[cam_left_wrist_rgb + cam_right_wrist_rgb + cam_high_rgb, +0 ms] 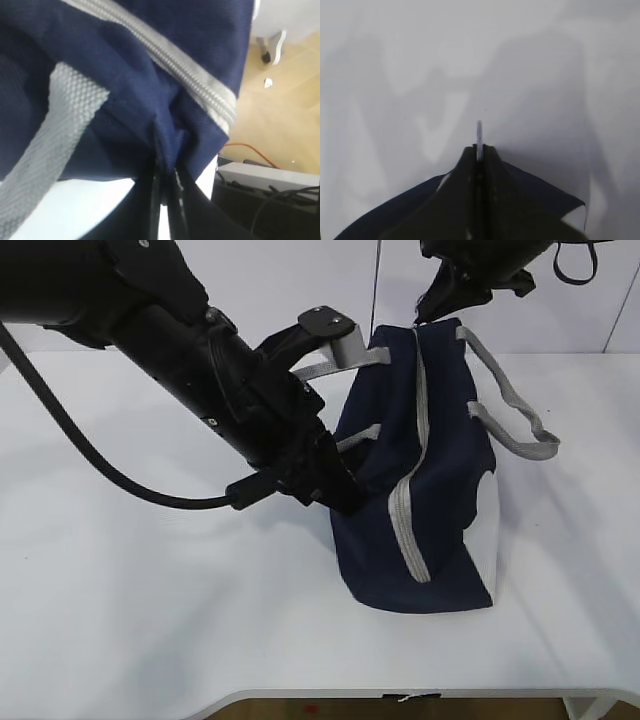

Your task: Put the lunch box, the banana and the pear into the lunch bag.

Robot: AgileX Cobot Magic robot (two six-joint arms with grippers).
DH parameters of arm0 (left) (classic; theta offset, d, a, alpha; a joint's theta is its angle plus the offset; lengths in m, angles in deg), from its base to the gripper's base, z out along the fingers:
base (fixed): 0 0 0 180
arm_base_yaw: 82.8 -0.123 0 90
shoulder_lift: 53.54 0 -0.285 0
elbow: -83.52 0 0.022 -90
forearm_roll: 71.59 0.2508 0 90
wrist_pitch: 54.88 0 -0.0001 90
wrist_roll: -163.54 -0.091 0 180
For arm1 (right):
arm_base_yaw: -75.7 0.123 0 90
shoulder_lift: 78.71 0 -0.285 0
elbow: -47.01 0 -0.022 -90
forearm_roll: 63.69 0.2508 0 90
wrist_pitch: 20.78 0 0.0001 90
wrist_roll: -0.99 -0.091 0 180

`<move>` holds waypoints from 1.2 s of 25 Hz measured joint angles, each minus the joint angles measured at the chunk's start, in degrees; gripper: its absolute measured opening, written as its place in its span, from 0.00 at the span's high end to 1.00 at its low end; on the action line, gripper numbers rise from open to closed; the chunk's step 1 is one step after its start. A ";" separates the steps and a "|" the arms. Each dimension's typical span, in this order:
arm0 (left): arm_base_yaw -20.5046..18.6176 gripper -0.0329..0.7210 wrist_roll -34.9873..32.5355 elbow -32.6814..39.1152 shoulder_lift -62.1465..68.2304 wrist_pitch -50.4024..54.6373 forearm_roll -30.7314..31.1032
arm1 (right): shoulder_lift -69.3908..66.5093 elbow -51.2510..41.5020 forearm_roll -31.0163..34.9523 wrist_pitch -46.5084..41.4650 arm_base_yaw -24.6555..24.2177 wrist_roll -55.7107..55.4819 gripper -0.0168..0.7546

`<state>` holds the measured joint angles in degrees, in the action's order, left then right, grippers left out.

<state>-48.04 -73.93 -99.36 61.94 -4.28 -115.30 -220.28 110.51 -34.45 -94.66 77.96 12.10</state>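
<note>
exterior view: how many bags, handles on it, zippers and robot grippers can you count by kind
lunch bag: 1
grey webbing handles: 2
grey zipper: 1
robot grippers: 2, the left gripper and the right gripper
total: 6

Navy lunch bag [440, 450] with grey zipper [405, 525], white end panel.

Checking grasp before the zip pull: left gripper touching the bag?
Touching. The left wrist view shows the left gripper shut on a pinched fold of the bag, navy fabric running between the fingertips.
</note>
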 joint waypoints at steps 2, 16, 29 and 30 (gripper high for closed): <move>0.00 0.96 0.03 0.00 -0.12 -0.27 0.77 | -0.09 0.00 -0.40 0.10 0.00 0.66 0.97; 0.00 0.96 0.24 0.00 -3.29 -6.20 17.35 | 2.03 0.12 -3.67 0.72 0.00 13.06 0.97; 0.00 0.96 0.24 0.13 -3.29 -16.31 28.57 | 8.08 -6.89 -6.76 1.35 0.00 10.44 0.97; 0.00 0.96 0.24 0.21 -3.29 -17.42 29.28 | 8.90 -8.59 -6.76 1.35 0.00 10.35 0.97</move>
<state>-48.04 -73.69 -99.15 58.65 -21.71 -86.03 -211.38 101.91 -41.21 -93.31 77.96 22.45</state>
